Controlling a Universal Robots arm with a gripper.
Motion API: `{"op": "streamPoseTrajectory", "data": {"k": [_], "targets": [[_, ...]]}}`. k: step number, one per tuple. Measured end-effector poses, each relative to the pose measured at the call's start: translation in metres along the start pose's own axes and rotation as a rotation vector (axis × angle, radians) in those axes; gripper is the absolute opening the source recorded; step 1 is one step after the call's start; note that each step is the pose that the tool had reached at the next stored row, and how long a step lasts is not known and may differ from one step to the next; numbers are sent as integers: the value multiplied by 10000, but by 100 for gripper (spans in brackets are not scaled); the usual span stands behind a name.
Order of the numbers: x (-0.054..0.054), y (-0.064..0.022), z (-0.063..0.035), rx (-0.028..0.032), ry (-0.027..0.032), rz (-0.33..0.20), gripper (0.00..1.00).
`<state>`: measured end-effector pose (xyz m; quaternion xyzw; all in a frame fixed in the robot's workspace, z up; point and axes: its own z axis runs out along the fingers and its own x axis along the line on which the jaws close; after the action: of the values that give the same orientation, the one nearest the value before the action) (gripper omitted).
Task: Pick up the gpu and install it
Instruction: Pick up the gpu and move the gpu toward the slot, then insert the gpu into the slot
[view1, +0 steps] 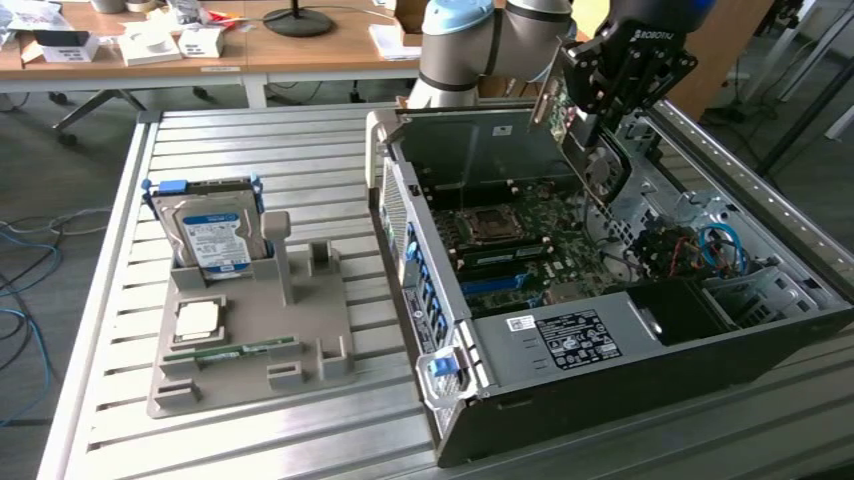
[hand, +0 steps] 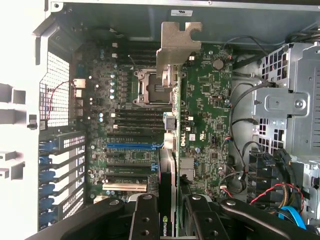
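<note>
You have the pick-up half done, by the look of it: the gripper (view1: 597, 108) is clamped on the gpu (view1: 583, 150), its jaws closed only as far as the thin board between them, and the card hangs on edge over the open computer case (view1: 461, 140), well apart from the grey holder (view1: 314, 345) on the slatted metal table (view1: 267, 140). The install is what's left. In the wrist view you look straight down the gpu (hand: 176, 125), its edge running across the motherboard (hand: 210, 100) near the blue slot (hand: 132, 147), and I judge it is not yet seated; whether its lower edge touches anything, you cannot tell from here. The card is a thin flat board, dark with green showing, ending in a bare silver bracket (hand: 177, 45) of stamped sheet metal with a notched, stepped outline. The gripper's fingers (hand: 145, 217) are matt black and blocky, with bolt holes. The motherboard is a dense green surface of small parts, a square metal processor socket (hand: 150, 87) and long ribbed slots. On the holder sit a thick silver hard drive (view1: 214, 235) with a blue label, a square processor chip (view1: 198, 320) and a narrow green memory stick (view1: 247, 350).
</note>
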<state>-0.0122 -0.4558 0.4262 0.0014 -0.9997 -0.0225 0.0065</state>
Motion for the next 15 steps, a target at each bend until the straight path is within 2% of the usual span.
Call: {"op": "streamPoseTrajectory", "data": {"k": [15], "targets": [[0,0,0,1,4,-80,26]]}}
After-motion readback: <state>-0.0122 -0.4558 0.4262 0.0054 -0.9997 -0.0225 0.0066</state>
